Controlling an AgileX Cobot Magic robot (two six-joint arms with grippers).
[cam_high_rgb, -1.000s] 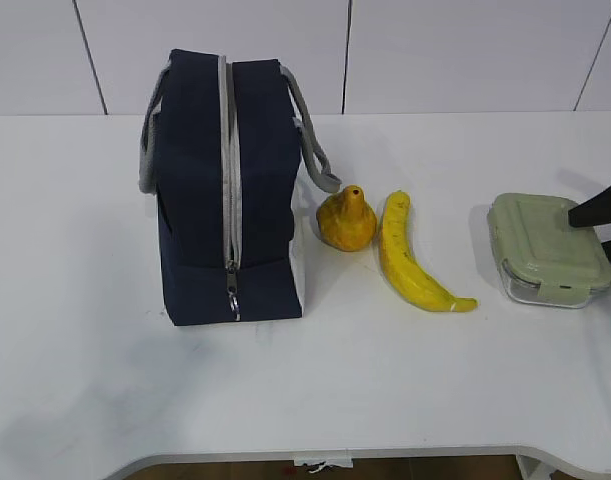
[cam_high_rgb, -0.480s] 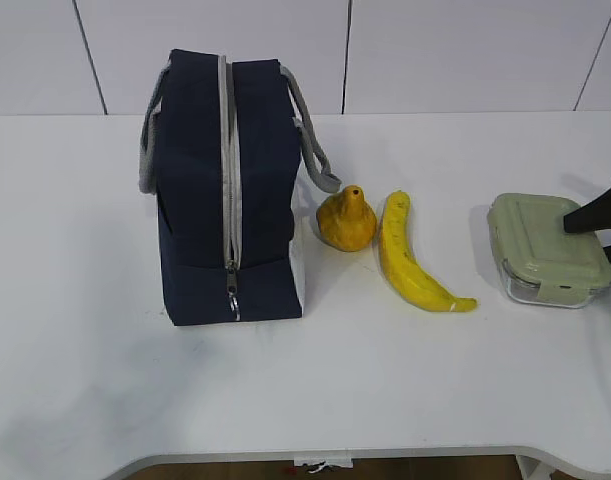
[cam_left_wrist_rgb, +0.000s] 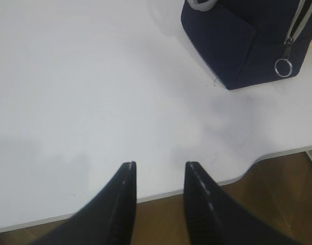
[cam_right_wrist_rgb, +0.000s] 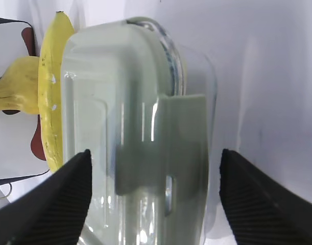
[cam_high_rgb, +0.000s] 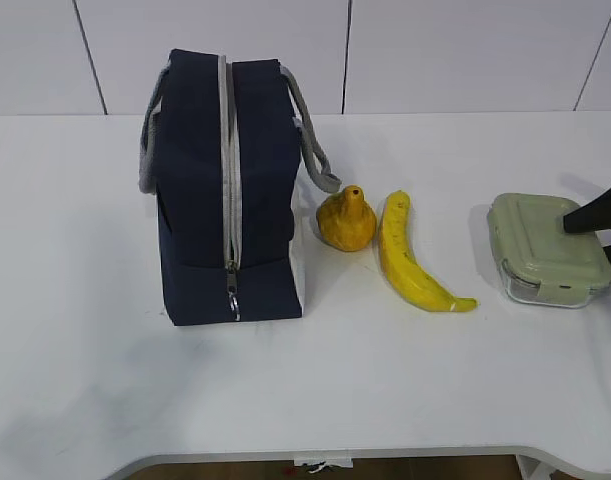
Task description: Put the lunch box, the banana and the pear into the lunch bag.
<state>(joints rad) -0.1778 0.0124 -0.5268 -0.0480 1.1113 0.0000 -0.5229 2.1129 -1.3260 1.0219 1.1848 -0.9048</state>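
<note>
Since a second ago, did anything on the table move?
Only the right gripper did: it slid a little further in over the lunch box, open, with one finger on each side and not yet gripping. The lunch bag, pear, banana and lunch box stayed put.

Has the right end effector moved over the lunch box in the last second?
Yes. The right end effector has pushed a little further left over the lunch box, towards the banana; the box itself sits where it was.

lunch bag (cam_left_wrist_rgb: 247,41) whole in view, pear (cam_right_wrist_rgb: 13,84) in plain view
</note>
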